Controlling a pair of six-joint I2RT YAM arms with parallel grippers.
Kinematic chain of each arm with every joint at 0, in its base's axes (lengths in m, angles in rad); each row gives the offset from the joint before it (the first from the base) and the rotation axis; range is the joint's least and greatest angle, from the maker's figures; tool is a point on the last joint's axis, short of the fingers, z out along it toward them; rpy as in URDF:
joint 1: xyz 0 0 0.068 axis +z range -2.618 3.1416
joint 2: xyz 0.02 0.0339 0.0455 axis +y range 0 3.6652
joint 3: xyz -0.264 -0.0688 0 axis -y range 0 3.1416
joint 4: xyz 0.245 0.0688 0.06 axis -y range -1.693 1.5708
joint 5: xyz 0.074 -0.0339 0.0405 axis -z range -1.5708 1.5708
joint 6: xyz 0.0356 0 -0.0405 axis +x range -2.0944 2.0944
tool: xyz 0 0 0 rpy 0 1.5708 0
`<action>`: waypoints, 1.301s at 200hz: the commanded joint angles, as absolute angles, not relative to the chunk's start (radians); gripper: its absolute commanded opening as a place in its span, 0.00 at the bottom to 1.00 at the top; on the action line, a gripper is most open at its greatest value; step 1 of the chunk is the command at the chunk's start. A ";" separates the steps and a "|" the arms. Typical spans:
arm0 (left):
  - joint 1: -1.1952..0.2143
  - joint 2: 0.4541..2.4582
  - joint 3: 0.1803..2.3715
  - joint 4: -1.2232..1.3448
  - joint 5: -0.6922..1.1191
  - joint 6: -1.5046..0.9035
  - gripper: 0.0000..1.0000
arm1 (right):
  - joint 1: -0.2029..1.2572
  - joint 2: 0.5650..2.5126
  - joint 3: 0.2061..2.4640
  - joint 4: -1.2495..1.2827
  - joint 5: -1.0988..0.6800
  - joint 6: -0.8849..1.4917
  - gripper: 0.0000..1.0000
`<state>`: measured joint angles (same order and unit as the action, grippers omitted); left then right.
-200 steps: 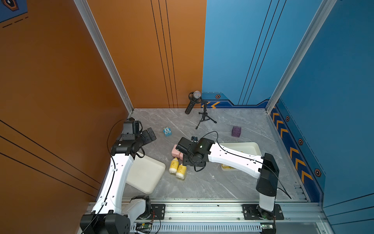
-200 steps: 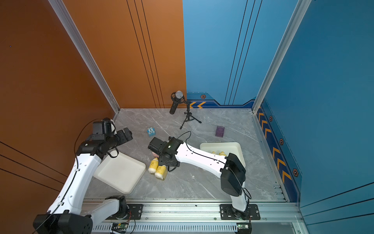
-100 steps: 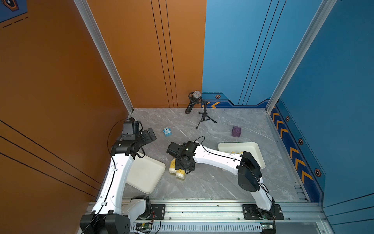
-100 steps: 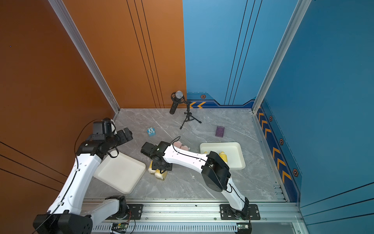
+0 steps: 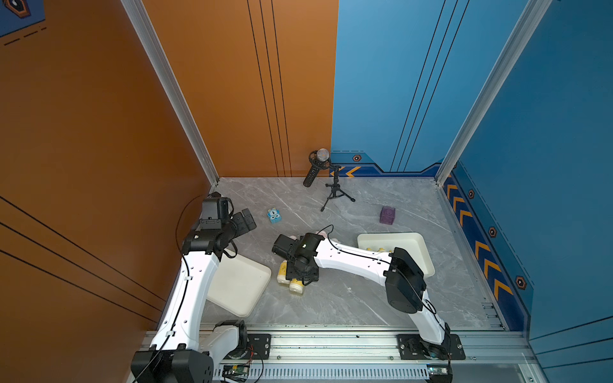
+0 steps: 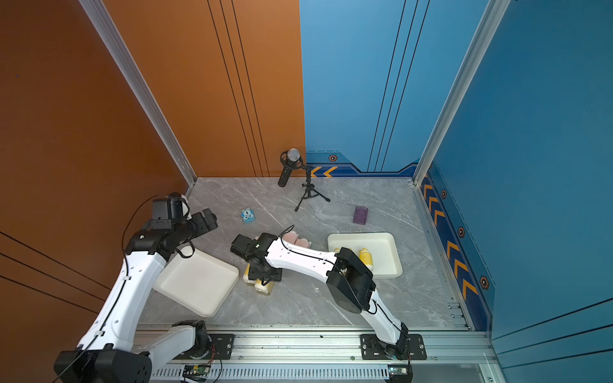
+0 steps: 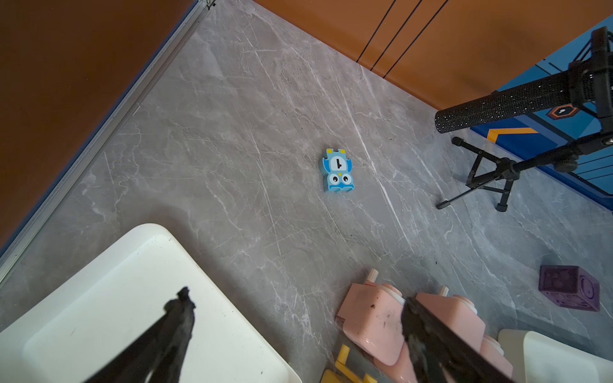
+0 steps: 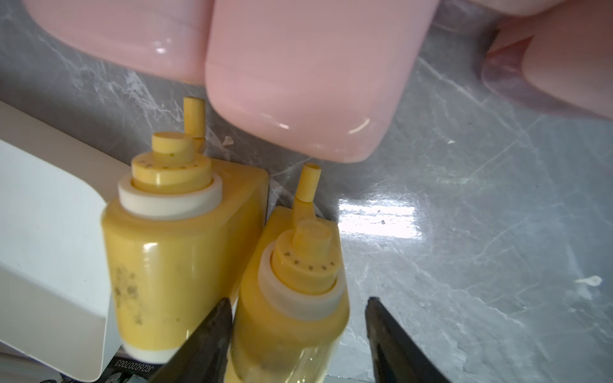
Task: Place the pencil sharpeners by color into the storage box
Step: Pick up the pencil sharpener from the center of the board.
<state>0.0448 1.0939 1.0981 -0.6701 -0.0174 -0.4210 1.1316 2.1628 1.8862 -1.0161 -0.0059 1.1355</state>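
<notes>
Two yellow pencil sharpeners (image 5: 282,272) (image 8: 172,245) lie side by side on the floor, against a corner of the left white storage box (image 5: 238,288). My right gripper (image 5: 300,275) (image 8: 298,300) is open and straddles the second one (image 8: 292,291). One finger touches it and a gap shows at the other. Pink pencil sharpeners (image 6: 295,238) (image 7: 371,318) (image 8: 298,83) lie just beyond. The right storage box (image 6: 386,242) holds yellow sharpeners (image 6: 365,257). My left gripper (image 5: 247,220) (image 7: 297,298) hangs open and empty above the left box's far corner.
A small blue cube with cartoon eyes (image 5: 274,215) (image 7: 338,170) and a dark purple cube (image 5: 387,215) (image 7: 569,291) sit farther back. A microphone on a tripod (image 5: 320,169) stands by the back wall. Walls close in the left, back and right.
My right arm has swung its gripper left and toward the front, from over the pink sharpeners down onto the yellow pair. The left arm has not moved.
</notes>
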 commanded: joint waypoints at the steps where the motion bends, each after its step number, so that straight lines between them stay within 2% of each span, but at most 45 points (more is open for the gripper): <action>1: 0.048 1.078 1.084 -0.663 -0.011 -0.436 0.98 | 1.139 2.187 1.884 -1.032 -0.019 1.156 0.62; 32: 0.048 1.078 1.084 -0.661 -0.008 -0.437 0.98 | 1.143 2.196 1.866 -1.032 -0.021 1.155 0.57; 97: 0.055 1.081 1.083 -0.658 0.000 -0.439 0.98 | 1.150 2.151 1.834 -1.063 -0.005 1.120 0.38; 173: 0.054 1.080 1.083 -0.658 0.000 -0.438 0.98 | 1.125 1.951 1.802 -1.192 0.015 0.964 0.32; 217: 0.046 1.077 1.083 -0.657 -0.005 -0.435 0.98 | 1.029 1.800 1.725 -1.298 0.050 0.837 0.32; 260: 0.038 1.071 1.082 -0.658 -0.012 -0.433 0.98 | 0.813 1.638 1.661 -1.397 0.052 0.665 0.32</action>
<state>0.0448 1.0935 1.0935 -0.6693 -0.0139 -0.4355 0.9142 1.7267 1.6897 -1.2728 0.0105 0.8055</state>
